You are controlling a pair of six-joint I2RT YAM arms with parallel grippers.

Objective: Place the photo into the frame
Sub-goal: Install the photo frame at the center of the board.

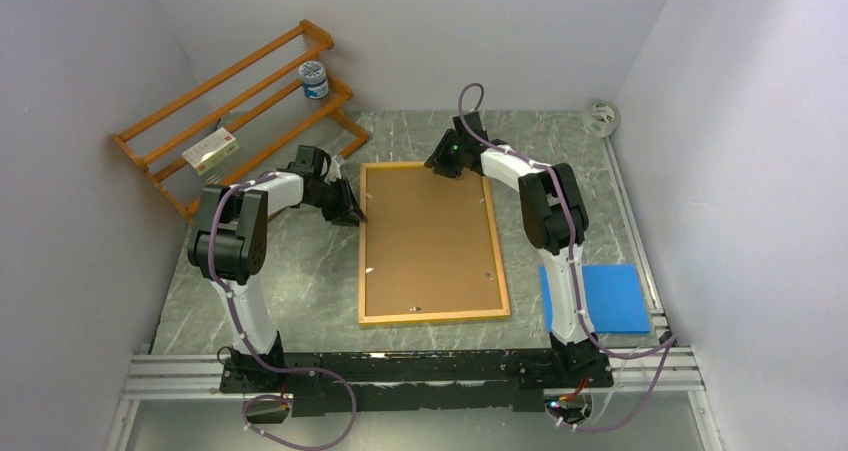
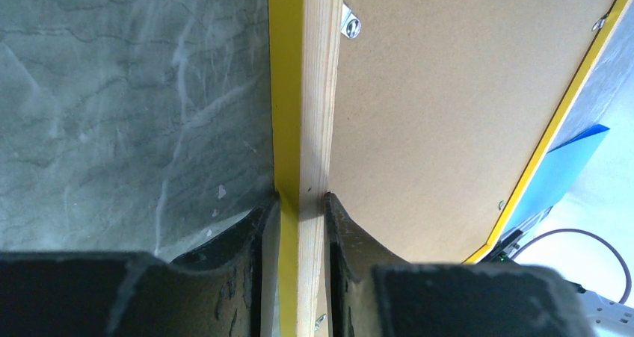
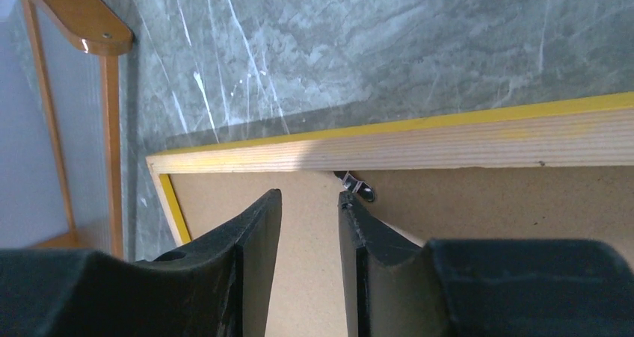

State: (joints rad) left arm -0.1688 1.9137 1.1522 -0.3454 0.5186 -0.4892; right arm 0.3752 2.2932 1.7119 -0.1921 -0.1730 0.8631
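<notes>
In the middle of the table (image 1: 300,271), the frame (image 1: 435,317) lies face down, its plain wood back and brown backing board (image 1: 430,236) turned up, with yellow showing along the outer edge. The left fingers (image 2: 243,241) are clamped on the frame's left rail near the far corner, one pressed to each side of the wood. The right fingers (image 3: 254,232) hang over the far rail, parted by a narrow gap above the backing board, close to a small metal clip (image 3: 357,185). A blue sheet (image 1: 595,298) lies by the right arm, apart from the frame; an orange rack (image 1: 318,37) stands far left
</notes>
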